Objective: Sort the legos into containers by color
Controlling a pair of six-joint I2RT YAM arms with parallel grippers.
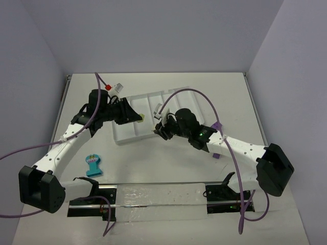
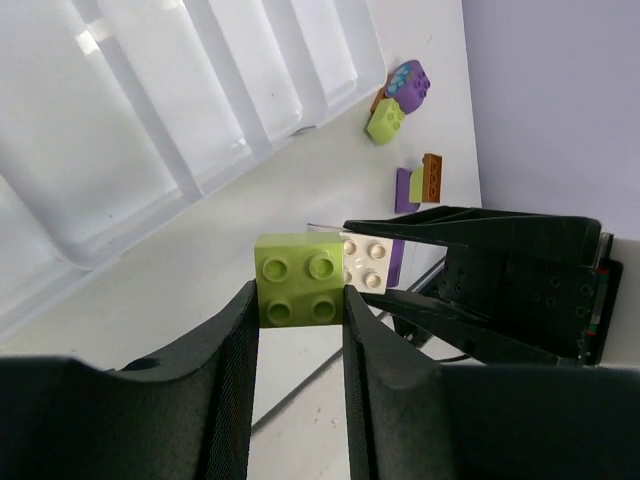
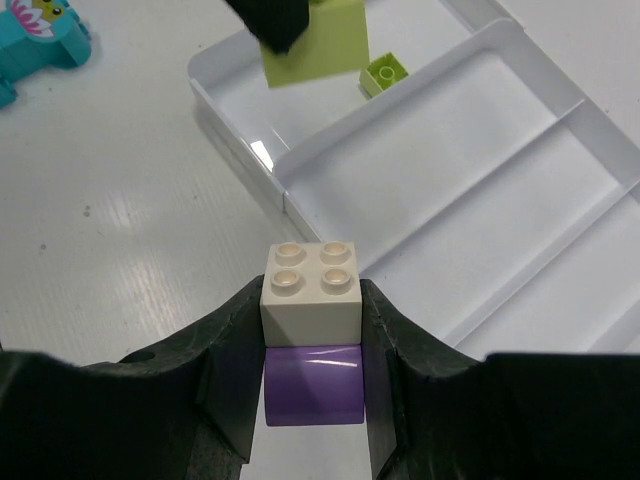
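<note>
My left gripper is shut on a lime green lego and holds it above the white tray. From above, that gripper hangs over the tray. The right gripper is shut on a white lego stacked on a purple one, just off the tray's edge. A small lime lego lies in the tray's end compartment. The two grippers face each other closely, the right gripper at the tray's near side.
A flat teal piece lies on the table left of the tray. Loose legos in purple, lime and brown sit on the table beyond the tray. A purple brick lies by the right arm.
</note>
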